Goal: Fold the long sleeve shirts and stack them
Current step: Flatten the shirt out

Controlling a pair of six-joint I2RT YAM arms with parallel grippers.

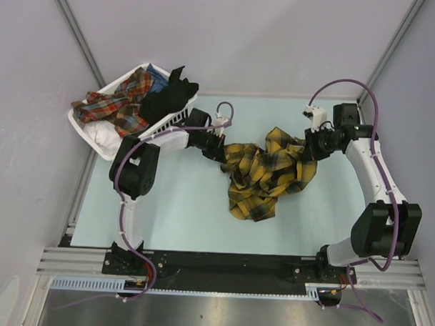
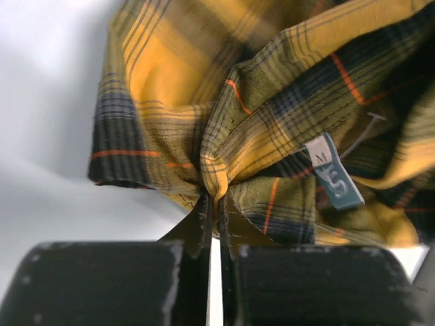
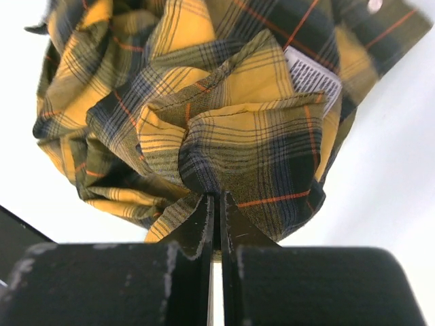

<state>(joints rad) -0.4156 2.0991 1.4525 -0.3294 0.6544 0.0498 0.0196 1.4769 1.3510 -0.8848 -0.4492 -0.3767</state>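
From above, we lose the fingertips of the left gripper (image 1: 223,154) and the right gripper (image 1: 309,147) in the bunched shirt (image 1: 266,173), and we cannot pick out its sleeves or collar. Both wrist views cut the shirt off at their edges. On the neck label (image 2: 332,178) we read "M" and, sideways, what looks like a large "S". The white label (image 3: 311,76) carries print too small for us. The piled clothes (image 1: 126,106) hide the inside of the basket (image 1: 172,122).

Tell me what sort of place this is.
Probably a robotics lab test cell: plain grey walls enclose a pale table holding a plaid shirt and a white basket of clothes, and the left arm and right arm are mounted on an aluminium rail.
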